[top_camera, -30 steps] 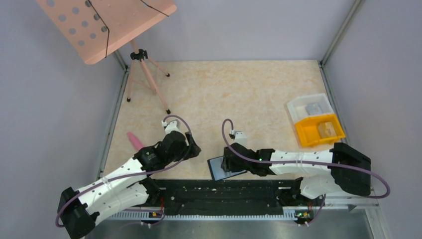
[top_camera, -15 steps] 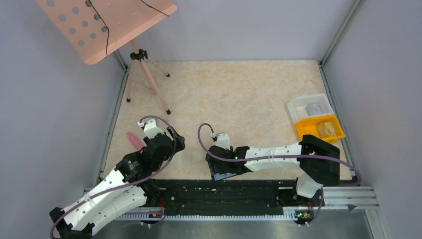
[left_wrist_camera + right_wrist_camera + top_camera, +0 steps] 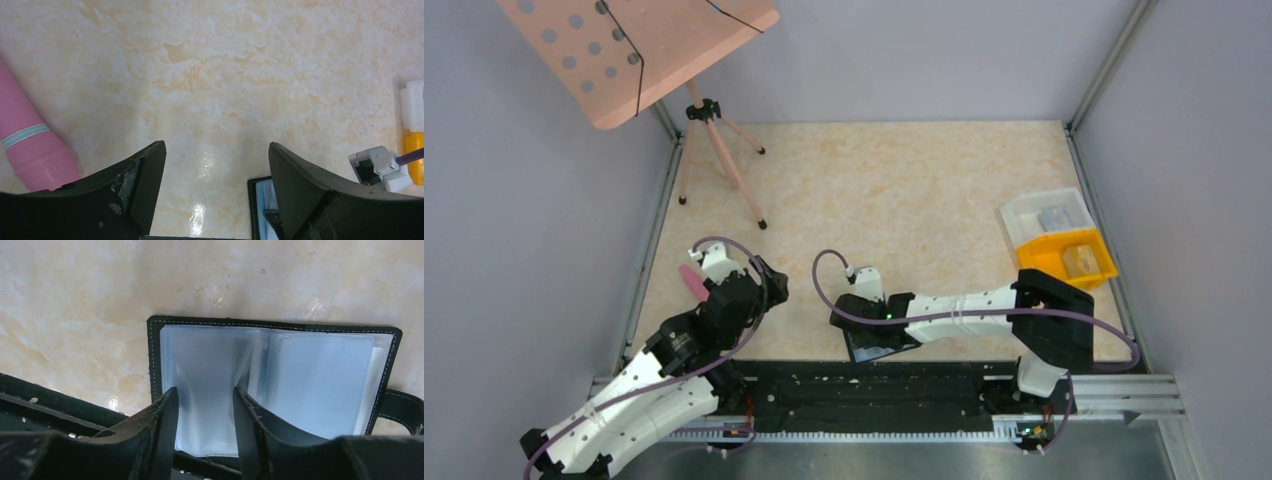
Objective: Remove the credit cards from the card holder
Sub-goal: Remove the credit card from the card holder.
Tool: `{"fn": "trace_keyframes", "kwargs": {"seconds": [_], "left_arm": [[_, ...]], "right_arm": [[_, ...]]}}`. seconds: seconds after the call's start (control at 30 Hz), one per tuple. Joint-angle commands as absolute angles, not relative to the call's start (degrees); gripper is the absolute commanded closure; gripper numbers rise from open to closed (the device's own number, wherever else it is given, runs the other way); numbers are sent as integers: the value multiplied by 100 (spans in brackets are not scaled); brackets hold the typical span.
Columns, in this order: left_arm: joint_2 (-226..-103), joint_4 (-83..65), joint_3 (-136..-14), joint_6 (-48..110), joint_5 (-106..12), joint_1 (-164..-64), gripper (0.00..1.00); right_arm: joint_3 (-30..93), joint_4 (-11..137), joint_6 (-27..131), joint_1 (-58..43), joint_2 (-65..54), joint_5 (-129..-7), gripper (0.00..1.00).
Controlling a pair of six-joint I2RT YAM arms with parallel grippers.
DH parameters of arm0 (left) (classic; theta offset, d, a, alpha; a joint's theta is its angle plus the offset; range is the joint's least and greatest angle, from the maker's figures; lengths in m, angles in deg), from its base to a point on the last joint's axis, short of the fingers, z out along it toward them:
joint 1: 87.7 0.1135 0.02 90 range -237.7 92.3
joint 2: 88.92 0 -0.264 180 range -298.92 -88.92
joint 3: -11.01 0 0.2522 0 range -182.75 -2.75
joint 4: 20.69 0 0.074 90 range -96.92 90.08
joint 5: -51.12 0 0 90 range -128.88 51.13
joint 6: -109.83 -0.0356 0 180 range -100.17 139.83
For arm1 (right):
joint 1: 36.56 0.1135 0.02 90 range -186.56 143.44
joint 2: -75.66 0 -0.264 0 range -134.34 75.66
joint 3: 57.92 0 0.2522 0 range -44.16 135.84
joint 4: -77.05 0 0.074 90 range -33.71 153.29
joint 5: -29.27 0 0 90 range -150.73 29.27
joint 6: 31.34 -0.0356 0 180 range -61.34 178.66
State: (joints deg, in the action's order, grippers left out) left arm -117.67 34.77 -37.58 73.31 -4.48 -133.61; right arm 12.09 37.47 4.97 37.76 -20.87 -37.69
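currently card holder (image 3: 873,346) is lying open, lower centre, top view; sleeves (image 3: 320,385) probably slick, floppy, so pinching a card edge advised. right gripper (image 3: 205,400) is hovering narrowly parted over frame-left page; left gripper (image 3: 215,155) gaping, empty.

Bright, even; tabletop (image 3: 205,165) glare.

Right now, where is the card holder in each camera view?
Top external: card holder low centre, partly under the right gripper.
Left wrist: only a corner, at the bottom edge right of centre.
Right wrist: lying open across the centre.
Shared landmark: the right gripper over it; the left wrist view shows its white camera block.
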Motion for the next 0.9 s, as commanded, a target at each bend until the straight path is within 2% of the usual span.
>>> {"fn": "trace_keyframes", "kwargs": {"seconds": [0.0, 0.2, 0.87], "left_arm": [[-11788, 3413, -3792, 7293, -414, -13350, 20], [-11827, 3074, -3569, 7281, -807, -13349, 20], [-12079, 2781, -3559, 7292, -1145, -13349, 21]], "right_arm": [[1194, 3785, 503, 3836, -2012, -3727, 60], [946, 3968, 411, 3841, -1725, -3763, 67], [818, 4047, 465, 3827, -1300, -3798, 71]]}}
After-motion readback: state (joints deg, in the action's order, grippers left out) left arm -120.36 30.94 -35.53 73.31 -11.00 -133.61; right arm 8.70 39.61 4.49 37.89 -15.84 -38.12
